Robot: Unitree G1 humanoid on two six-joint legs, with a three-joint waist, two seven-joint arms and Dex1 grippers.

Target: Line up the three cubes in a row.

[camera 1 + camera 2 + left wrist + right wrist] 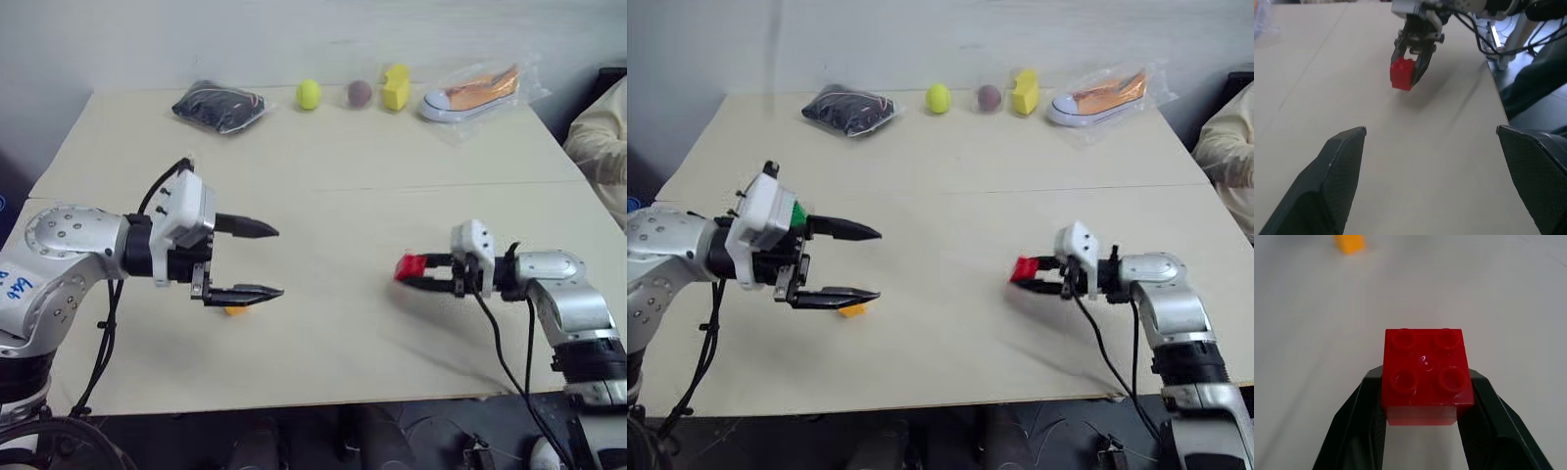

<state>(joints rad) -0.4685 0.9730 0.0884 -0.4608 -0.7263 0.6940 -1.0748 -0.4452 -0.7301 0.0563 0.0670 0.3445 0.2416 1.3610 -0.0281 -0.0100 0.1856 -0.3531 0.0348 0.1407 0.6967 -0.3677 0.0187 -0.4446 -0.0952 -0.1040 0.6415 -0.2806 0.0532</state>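
My right gripper (406, 271) is shut on the red cube (1425, 374), studs up, close over the table's right half; the left wrist view shows this cube (1401, 73) pinched between the black fingers. The orange-yellow cube (235, 310) lies on the table just under the lower finger of my left gripper (279, 261). That gripper is open, holds nothing and points toward the right one. The green cube (797, 212) peeks out behind the left gripper's white housing, mostly hidden.
Along the table's far edge lie a black bundle (218, 105), a yellow-green ball (309, 94), a brownish ball (360, 93), a pale-yellow foam block (396, 87) and a bagged sneaker (470, 93). A person's sleeve (602, 137) shows at the right edge.
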